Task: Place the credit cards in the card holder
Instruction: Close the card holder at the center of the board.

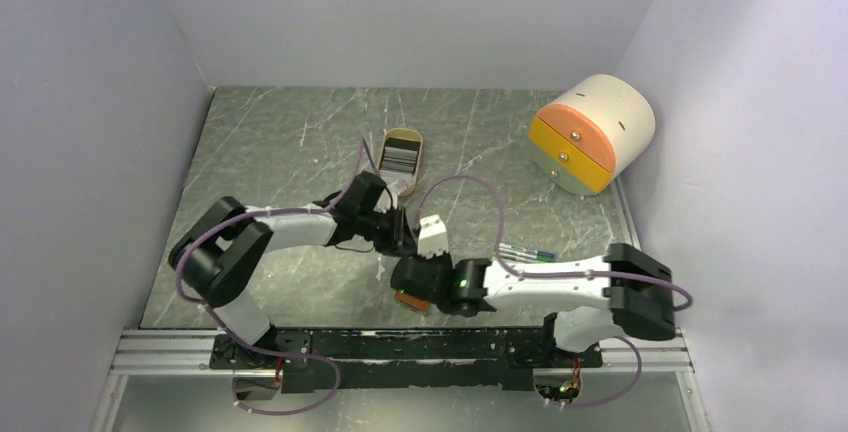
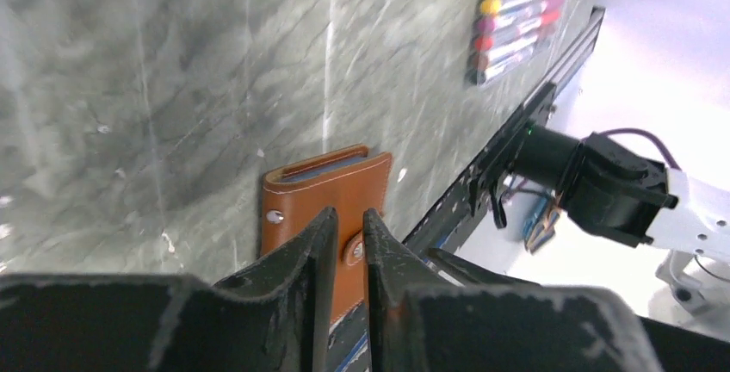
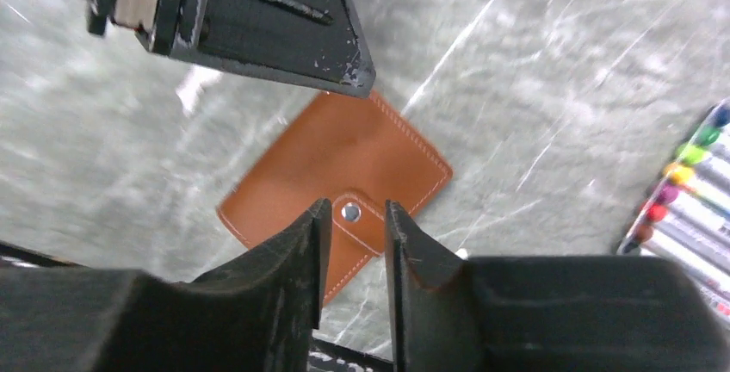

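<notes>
The brown leather card holder (image 3: 340, 165) lies folded shut on the marbled tabletop, its snap tab fastened. In the top view only its corner (image 1: 411, 300) shows from under my right gripper (image 1: 410, 285). The right gripper (image 3: 353, 208) hovers over the snap tab, jaws a little apart, with nothing between them. My left gripper (image 2: 349, 215) hangs above the holder (image 2: 323, 195) too, jaws at a narrow gap and empty. A bluish edge shows in the holder's fold. A stack of grey-white credit cards (image 1: 399, 160) rests in a tan open case further back.
A row of coloured pens (image 1: 525, 254) lies right of the grippers. A white cylinder with orange and yellow drawers (image 1: 590, 132) stands at the back right. The metal rail (image 1: 400, 344) runs along the near edge, close to the holder.
</notes>
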`<move>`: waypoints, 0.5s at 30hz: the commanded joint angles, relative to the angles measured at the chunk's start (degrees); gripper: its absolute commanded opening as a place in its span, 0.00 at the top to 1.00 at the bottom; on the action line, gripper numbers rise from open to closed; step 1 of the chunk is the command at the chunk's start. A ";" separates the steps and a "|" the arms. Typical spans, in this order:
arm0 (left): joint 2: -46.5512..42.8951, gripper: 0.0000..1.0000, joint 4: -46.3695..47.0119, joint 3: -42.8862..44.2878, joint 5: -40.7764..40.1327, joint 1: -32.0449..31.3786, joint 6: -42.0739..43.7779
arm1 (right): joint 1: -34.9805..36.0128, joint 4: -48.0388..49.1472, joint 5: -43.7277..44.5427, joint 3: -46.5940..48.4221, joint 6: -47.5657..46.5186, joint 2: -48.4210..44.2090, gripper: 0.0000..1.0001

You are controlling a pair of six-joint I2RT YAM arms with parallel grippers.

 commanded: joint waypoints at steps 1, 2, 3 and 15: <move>-9.10 0.75 -13.09 6.91 -11.54 0.84 3.84 | -3.69 -3.10 -0.96 3.76 -5.64 -9.39 0.61; -11.11 0.74 -15.27 8.09 -13.71 0.97 4.17 | -4.20 -3.38 -0.76 4.31 -5.95 -11.04 0.56; -13.05 0.72 -17.42 9.07 -16.23 1.01 4.46 | -4.77 -3.41 -0.86 4.53 -6.47 -13.00 0.53; -36.09 0.21 -42.30 19.64 -35.70 1.14 12.27 | -6.74 -2.44 0.77 2.58 -2.02 -27.96 0.01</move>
